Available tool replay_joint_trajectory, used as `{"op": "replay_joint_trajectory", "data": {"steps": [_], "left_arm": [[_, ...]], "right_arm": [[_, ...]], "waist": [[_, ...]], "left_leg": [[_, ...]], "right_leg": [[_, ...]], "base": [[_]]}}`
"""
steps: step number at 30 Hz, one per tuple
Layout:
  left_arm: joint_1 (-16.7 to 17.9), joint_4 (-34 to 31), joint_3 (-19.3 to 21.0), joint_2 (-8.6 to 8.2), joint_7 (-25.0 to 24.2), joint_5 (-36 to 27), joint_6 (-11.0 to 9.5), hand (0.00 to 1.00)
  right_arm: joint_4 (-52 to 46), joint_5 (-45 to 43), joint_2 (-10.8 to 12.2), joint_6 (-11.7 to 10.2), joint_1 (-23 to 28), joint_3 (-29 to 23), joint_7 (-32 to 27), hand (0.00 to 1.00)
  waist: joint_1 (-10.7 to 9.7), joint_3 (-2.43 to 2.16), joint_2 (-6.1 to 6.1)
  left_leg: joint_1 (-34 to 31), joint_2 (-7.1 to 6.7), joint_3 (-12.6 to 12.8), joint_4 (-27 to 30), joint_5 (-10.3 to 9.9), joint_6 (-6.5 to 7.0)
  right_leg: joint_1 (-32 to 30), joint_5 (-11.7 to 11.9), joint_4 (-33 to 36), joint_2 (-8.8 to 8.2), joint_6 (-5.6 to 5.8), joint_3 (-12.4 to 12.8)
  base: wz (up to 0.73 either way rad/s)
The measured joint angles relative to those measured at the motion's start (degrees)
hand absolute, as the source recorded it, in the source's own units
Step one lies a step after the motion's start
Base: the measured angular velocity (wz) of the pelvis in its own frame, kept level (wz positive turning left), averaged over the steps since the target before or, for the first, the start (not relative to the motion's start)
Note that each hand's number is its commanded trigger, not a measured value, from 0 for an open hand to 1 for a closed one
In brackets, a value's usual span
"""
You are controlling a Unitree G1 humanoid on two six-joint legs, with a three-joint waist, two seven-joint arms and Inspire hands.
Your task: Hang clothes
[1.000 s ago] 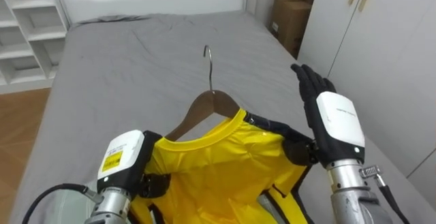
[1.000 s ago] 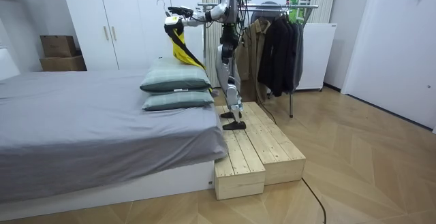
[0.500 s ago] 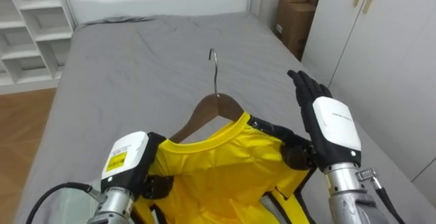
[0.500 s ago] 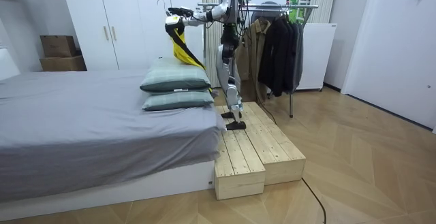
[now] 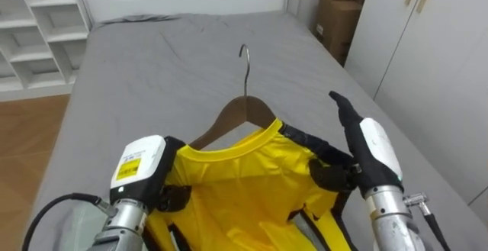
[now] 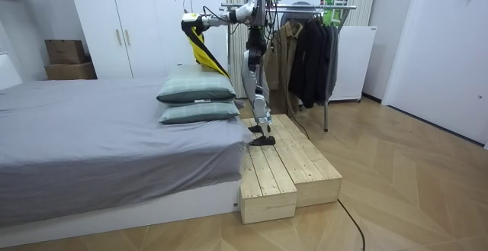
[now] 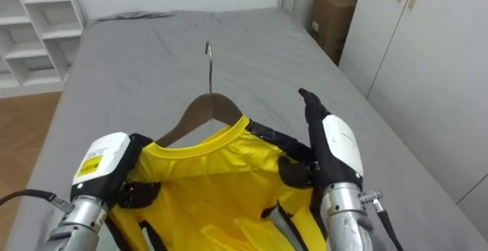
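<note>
Here, right hand point(image 5: 371, 148) is open: fingers point(image 5: 340, 104) straight and pointing up, thumb against the black-trimmed shoulder of the yellow shirt point(image 5: 244, 178). Left hand point(image 5: 139, 171) is at the other shoulder, its fingertips tucked into cloth, pinching it shut. Shirt sits on a curved wooden hanger point(image 5: 242, 114) with a thin metal hook, held above the grey bed point(image 5: 152, 60); its lower part is cut off. Room view: robot stands on a slatted wood platform point(image 6: 282, 167) beside the bed, with a rack point(image 6: 339, 7) of dark clothes behind.
</note>
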Motion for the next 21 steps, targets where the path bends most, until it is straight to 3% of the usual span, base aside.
{"op": "replay_joint_trajectory", "data": {"steps": [4,7,21], "left_arm": [[0.00,-0.07,0.53,0.12,0.00,0.57,-0.73,1.00],[0.00,-0.07,1.61,0.82,0.02,1.72,-1.82,1.00],[0.00,-0.05,2.09,2.28,0.51,1.81,-3.03,1.00]], "right_arm": [[0.64,11.17,-0.01,-0.70,0.00,-0.09,4.47,0.00],[0.72,14.56,-0.03,-1.11,0.00,-1.22,7.85,0.00],[0.82,16.10,-1.14,-1.66,0.00,-2.57,14.24,0.00]], "waist": [[0.46,0.01,-0.03],[0.49,0.16,-0.29],[0.81,0.30,-0.16]], "left_leg": [[0.38,0.02,-0.12,-0.05,0.00,0.00],[0.74,-0.01,-0.64,-0.11,0.00,0.00],[1.58,-0.12,-0.75,-0.21,-0.01,0.00]], "right_leg": [[0.34,0.00,-0.04,0.03,0.00,-0.05],[1.10,0.00,-0.83,-0.04,0.00,-0.20],[1.94,0.00,-0.98,-0.01,0.00,-0.23]], "base": [[0.01],[0.04],[0.00]]}}
